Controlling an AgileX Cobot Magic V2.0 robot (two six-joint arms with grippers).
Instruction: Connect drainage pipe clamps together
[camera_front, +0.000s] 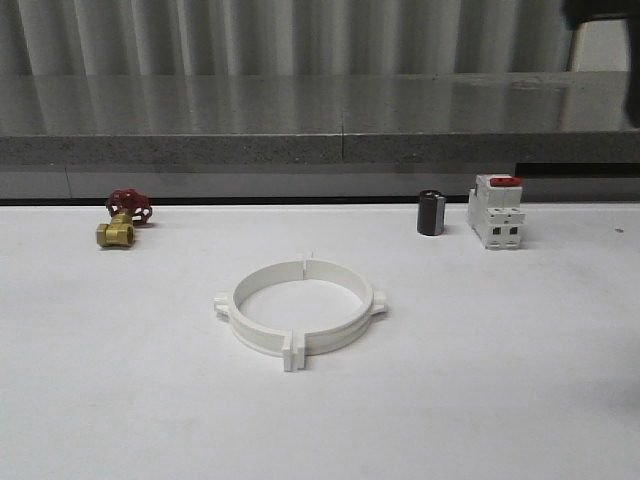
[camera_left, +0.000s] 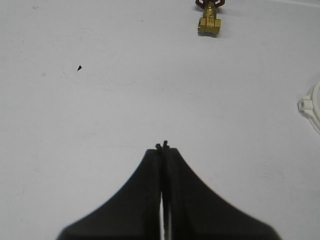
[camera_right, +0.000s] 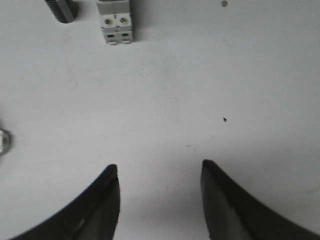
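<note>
The two white drainage pipe clamps (camera_front: 300, 307) lie on the white table in the front view, their end tabs meeting at front and back so that they form one wide ring. A lug of one clamp (camera_left: 311, 105) shows at the edge of the left wrist view, and a lug of the other clamp (camera_right: 5, 141) at the edge of the right wrist view. My left gripper (camera_left: 162, 146) is shut with nothing between its fingers, over bare table away from the ring. My right gripper (camera_right: 159, 167) is open and empty, also over bare table.
A brass valve with a red handle (camera_front: 124, 220) stands at the back left. A white breaker with a red top (camera_front: 496, 210) and a small dark cylinder (camera_front: 430, 213) stand at the back right. A grey ledge (camera_front: 320, 130) runs behind the table.
</note>
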